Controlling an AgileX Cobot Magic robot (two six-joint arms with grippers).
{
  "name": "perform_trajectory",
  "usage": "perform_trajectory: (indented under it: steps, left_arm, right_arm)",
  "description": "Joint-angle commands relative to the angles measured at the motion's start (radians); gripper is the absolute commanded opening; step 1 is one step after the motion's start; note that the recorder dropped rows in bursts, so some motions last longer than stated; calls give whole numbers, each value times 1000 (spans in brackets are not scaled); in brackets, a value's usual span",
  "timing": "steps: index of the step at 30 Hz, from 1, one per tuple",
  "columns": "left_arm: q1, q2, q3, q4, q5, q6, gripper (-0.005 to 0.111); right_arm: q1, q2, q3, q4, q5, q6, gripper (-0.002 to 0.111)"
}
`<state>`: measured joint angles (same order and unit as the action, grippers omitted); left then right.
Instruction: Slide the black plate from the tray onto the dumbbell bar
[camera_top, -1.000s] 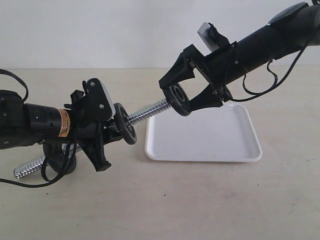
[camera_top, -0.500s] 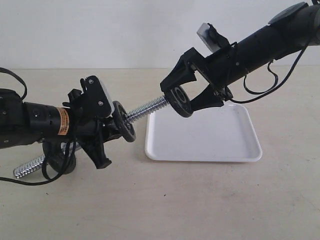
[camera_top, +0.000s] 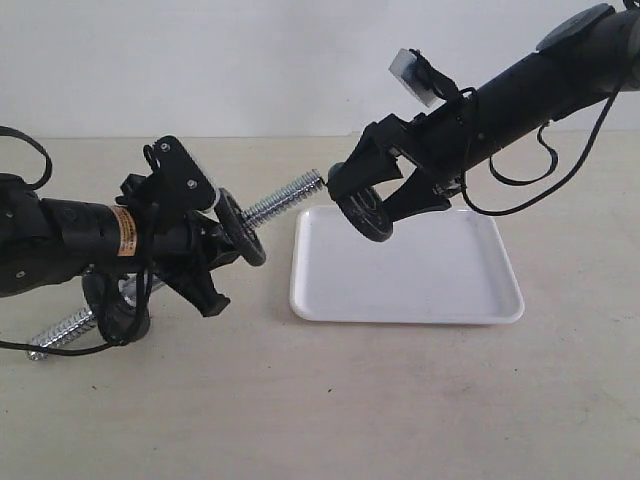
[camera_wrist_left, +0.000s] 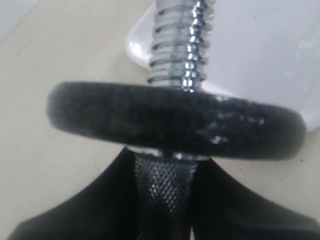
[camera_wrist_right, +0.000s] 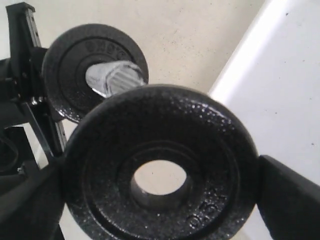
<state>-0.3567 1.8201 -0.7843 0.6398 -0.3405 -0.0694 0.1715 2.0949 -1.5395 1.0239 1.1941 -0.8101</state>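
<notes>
Left of the tray (camera_top: 420, 285), the left gripper (camera_top: 195, 240) clamps the dumbbell bar (camera_top: 285, 200). Over the tray's left edge, the right gripper (camera_top: 366, 203) grips the black plate (camera_wrist_right: 210, 145) by its rim, just beside the bar's threaded tip.

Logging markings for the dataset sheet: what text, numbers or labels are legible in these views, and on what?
"0.5": embossed on the black plate, near its rim; the characters after it are unclear.
Unreadable: embossed lettering on the other disc already on the dumbbell bar, blurred.
Unreadable: print on the orange label on the left arm, too small.
</notes>
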Motion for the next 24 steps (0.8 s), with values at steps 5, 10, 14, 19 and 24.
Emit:
perform_trajectory:
  steps: [5,10,14,19,24]
  left_arm:
    - [-3,-48,-20,-322,-91,12,4]
    - [-3,-48,-20,-331,-69,43,4]
    - [-3,-48,-20,-391,-56,18,4]
    - [-3,-48,-20,-489,-14,18,4]
    - [-3,-48,-20,-580,5,18,4]
  right_arm:
    - [-2,-28,-9,45,27,-67,0]
    - [-2,-28,-9,45,27,-82,0]
    - [-2,-28,-9,45,27,-82,0]
    - [-2,-28,-9,45,27,-82,0]
    - [-2,-28,-9,45,27,-86,0]
